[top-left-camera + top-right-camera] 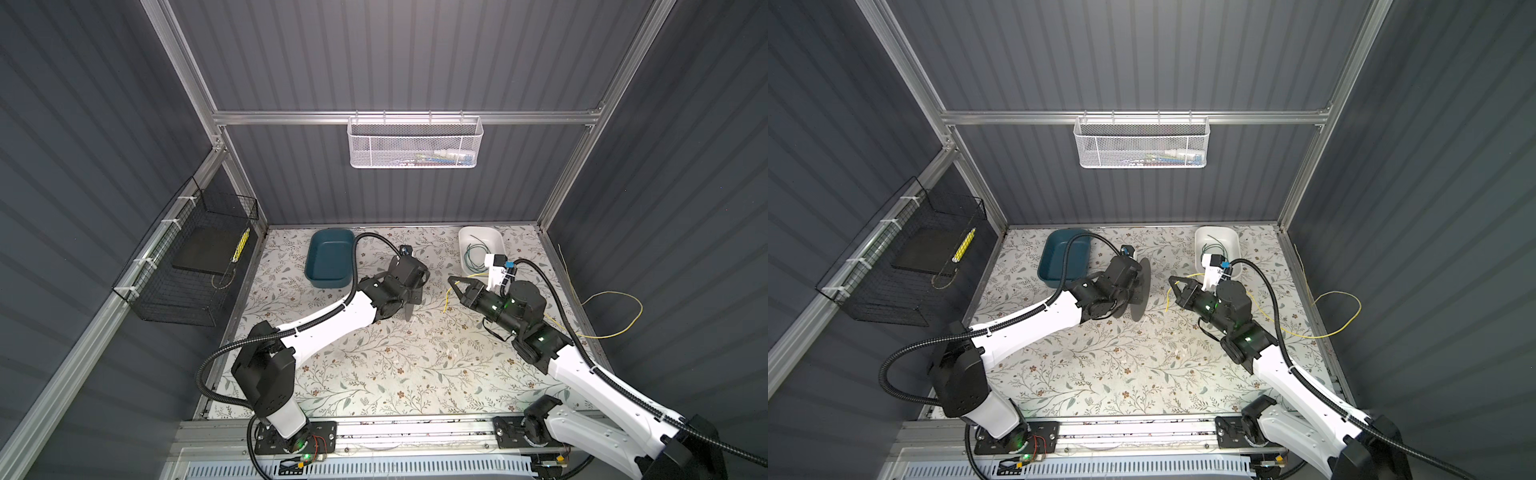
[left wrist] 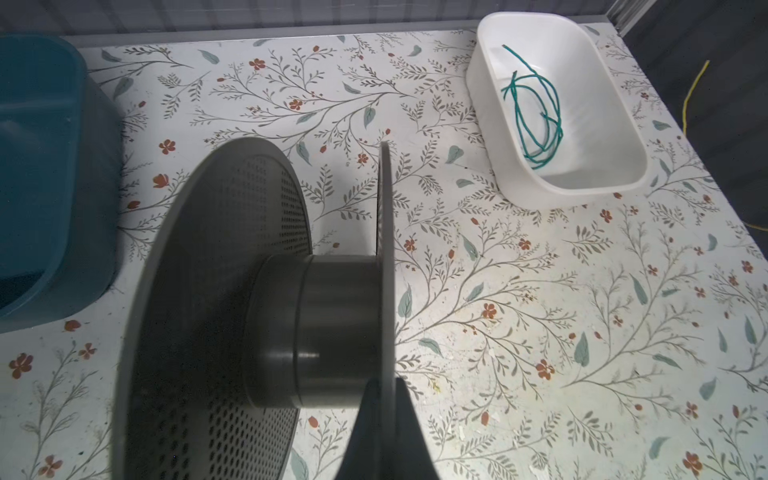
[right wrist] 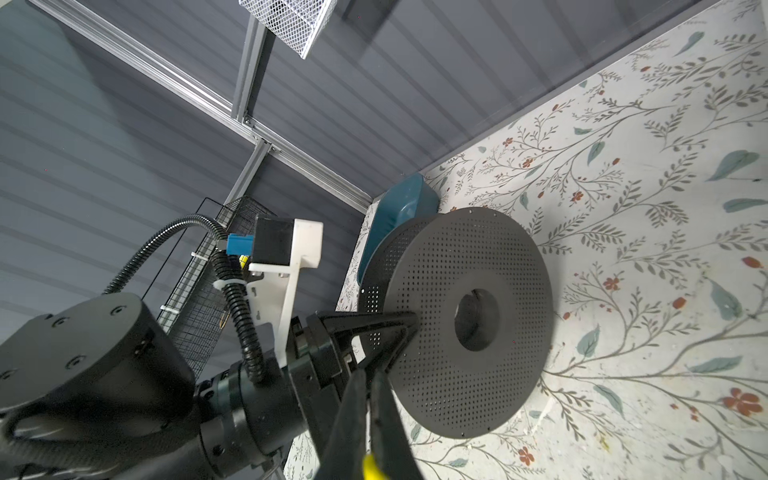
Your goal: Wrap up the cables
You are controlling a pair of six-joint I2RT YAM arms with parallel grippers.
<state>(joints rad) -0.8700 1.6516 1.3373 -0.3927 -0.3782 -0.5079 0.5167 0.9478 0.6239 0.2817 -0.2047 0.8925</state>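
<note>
A dark grey perforated spool stands on edge near the table's middle, and my left gripper is shut on its thin flange. The spool's bare hub carries no wire. My right gripper hovers just to the spool's right, shut on the yellow cable. That yellow cable trails right and loops beyond the table's right edge. The dark green cable lies coiled in the white bin.
A teal bin sits at the back left, close behind the left arm. A black wire basket hangs on the left wall and a white mesh basket on the back wall. The floral table lies open toward the front.
</note>
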